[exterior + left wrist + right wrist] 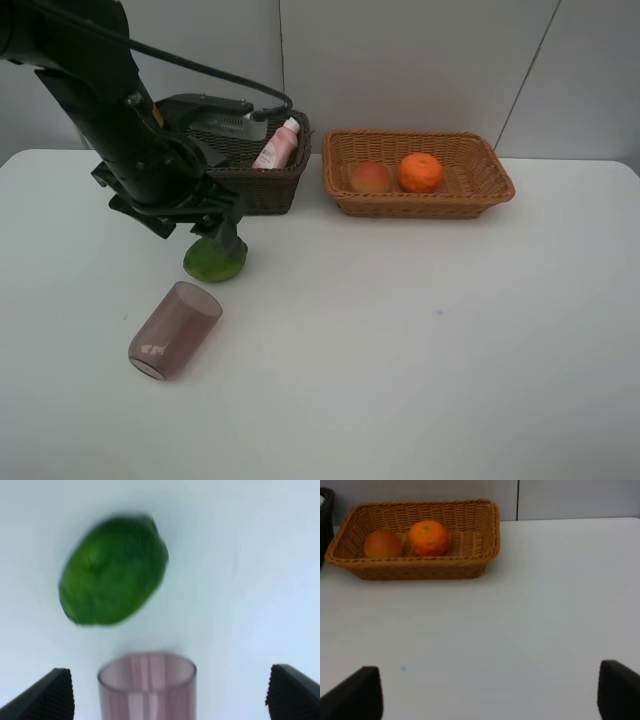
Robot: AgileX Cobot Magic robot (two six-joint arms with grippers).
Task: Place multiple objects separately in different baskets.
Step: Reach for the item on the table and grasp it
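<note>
A green round fruit (214,260) (112,570) lies on the white table in front of the dark basket (268,188). My left gripper (212,235) (170,692) hangs open just above the fruit, holding nothing. A translucent purple cup (175,330) (146,685) lies on its side nearer the front, apart from the fruit. In the dark basket leans a pink white-capped bottle (277,146). The light tan basket (480,185) (470,535) holds an orange (421,172) (429,538) and a peach-like fruit (371,177) (382,544). My right gripper (490,690) stands open and empty over bare table.
The black left arm (110,110) covers part of the dark basket, so its left side is hidden. A grey wall stands right behind both baskets. The dark basket's edge (325,510) shows beside the tan one in the right wrist view.
</note>
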